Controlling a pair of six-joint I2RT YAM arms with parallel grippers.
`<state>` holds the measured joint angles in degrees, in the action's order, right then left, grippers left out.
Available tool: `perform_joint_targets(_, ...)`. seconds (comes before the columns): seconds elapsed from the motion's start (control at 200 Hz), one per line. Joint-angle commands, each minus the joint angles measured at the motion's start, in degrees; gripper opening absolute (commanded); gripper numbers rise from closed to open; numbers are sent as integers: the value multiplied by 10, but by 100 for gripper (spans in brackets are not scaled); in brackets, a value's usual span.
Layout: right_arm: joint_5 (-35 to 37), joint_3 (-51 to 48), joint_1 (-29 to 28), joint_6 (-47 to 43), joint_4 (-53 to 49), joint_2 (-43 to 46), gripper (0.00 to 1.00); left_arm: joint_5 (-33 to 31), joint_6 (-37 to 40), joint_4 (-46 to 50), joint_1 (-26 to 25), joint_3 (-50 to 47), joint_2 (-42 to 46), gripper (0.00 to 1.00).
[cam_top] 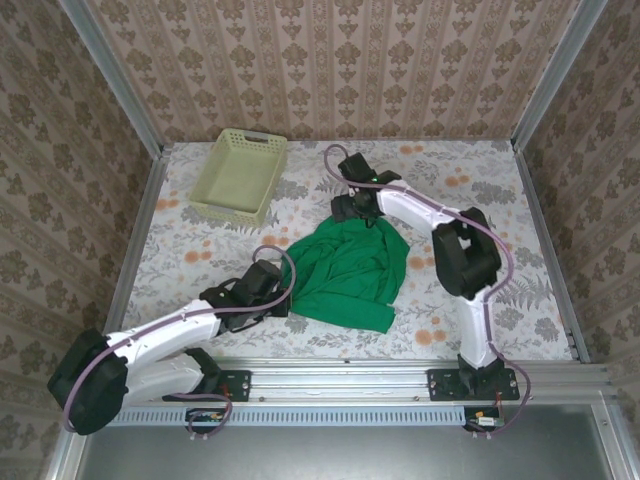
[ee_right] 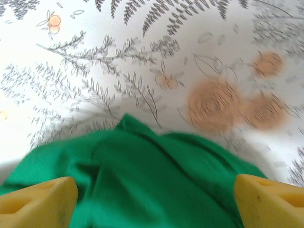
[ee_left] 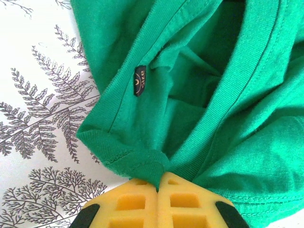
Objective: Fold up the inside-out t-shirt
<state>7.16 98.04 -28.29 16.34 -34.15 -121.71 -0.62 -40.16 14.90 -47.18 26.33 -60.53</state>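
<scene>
Wallpapered walls [cam_top: 340,60] enclose the floral-print tabletop [cam_top: 480,190], where the bright green cloth t-shirt [cam_top: 355,275] lies crumpled at centre, well apart from the pale yellow-green plastic lattice basket [cam_top: 240,175]. My left end effector [ee_left: 158,183] is clamped together on a stitched fold at its near-left edge; my right end effector [ee_right: 154,194] hangs with fingers apart over the far edge, gripping nothing. Pulling from one anchor could bunch the cloth; free tabletop lies to the right.

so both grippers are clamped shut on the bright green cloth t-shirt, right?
Not both. The left gripper is shut on the bright green cloth t-shirt; the right gripper is open, yellow fingers wide apart, per the right wrist view.
</scene>
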Motion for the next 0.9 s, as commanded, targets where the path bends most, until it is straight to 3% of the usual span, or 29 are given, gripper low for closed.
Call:
perform_joint_targets(0.0, -12, 55, 3, -37, -66, -50, 77, 0, -6, 8, 2, 1, 16, 0)
perform_joint_targets(0.095, -32, 72, 9, -37, -72, -65, 58, -2, 1, 21, 15, 15, 13, 0)
perform_joint_targets(0.29, -58, 68, 70, -1, -65, -7, 0, 60, 15, 48, 97, 67, 32, 0)
perform_joint_targets(0.47, -32, -26, 132, 24, -34, 171, 0, 67, 111, 114, 154, 201, -3, 0)
perform_joint_targets(0.635, -15, -199, 144, 55, 0, 400, 0, 36, 162, 136, 176, 307, -22, 0)
perform_joint_targets(0.785, -56, -402, 129, 143, 31, 552, 0, 17, 163, 147, 202, 308, -41, 4)
perform_joint_targets(0.895, -65, -545, 63, 226, 73, 605, 0, 14, 159, 172, 222, 277, -66, 9)
